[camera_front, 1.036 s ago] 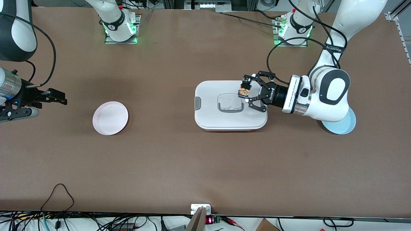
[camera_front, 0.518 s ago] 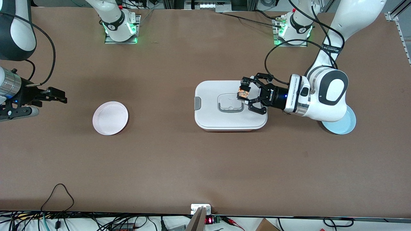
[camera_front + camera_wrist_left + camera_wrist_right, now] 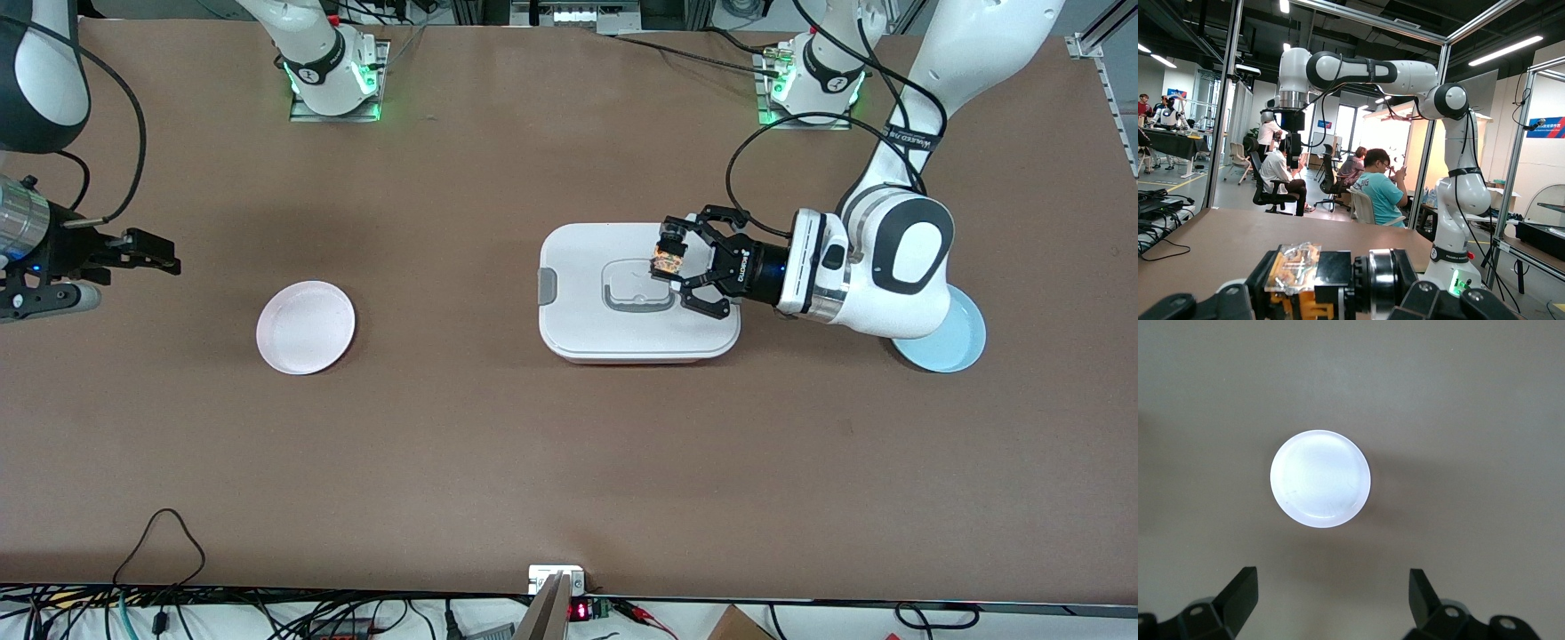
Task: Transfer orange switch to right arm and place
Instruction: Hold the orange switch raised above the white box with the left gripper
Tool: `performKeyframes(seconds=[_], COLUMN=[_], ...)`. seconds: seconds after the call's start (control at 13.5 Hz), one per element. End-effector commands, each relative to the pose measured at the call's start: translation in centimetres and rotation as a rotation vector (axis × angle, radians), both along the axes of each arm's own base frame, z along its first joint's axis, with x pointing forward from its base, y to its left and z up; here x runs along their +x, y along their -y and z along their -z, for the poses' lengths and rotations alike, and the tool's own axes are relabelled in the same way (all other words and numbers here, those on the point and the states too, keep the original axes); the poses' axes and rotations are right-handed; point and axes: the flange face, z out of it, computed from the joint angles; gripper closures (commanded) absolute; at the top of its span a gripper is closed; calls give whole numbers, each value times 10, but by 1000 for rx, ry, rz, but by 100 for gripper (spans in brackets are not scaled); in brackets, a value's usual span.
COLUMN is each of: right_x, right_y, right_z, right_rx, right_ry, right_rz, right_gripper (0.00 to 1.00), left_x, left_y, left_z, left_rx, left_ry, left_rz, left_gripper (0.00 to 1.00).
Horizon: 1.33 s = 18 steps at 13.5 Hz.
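Left gripper (image 3: 669,258) is clamping the switch (image 3: 665,260) over the white box (image 3: 587,329). Right gripper (image 3: 156,258) is hanging spread wide above the table near the pink plate (image 3: 305,327).

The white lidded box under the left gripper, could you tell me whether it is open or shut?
Shut: the white box has its lid lying flat, handle folded down, while the left gripper holds the orange switch over it.

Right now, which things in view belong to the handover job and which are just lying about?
In the job:
- small black switch with orange cap, held over the white lidded box
- left gripper, shut on it
- right gripper, open, waiting at its end of the table

Lying about:
- white lidded box
- round pink plate
- round pale blue plate
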Motion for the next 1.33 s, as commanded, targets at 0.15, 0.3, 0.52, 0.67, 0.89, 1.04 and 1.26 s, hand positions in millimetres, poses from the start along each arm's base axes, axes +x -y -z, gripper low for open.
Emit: performKeyframes(seconds=[0.15,0.3,0.52,0.67,0.89,1.04,1.26], right_x=[1,0,-16,-19,-19,-18,-14], right_y=[-11,-30,-26,-34,-27,-24,-23], right_z=[-23,-40,-68,-59,-60,-59,-52], right_rx=[52,42,38,35,35,37,36], right_ry=[58,106,126,98,100,98,91], right_rz=[10,-27,-23,-36,-20,-18,-14], right_gripper=[0,0,0,0,0,0,0], left_x=[0,0,-1,-1,-1,-1,0], left_y=[2,2,2,2,2,2,2], left_z=[3,3,4,5,5,6,8], left_rx=[-24,-24,-22,-21,-19,-17,-14], left_ry=[39,39,38,35,24,17,17], left_rz=[-21,-21,-19,-19,-19,-20,-23], left_gripper=[100,100,100,100,100,100,100])
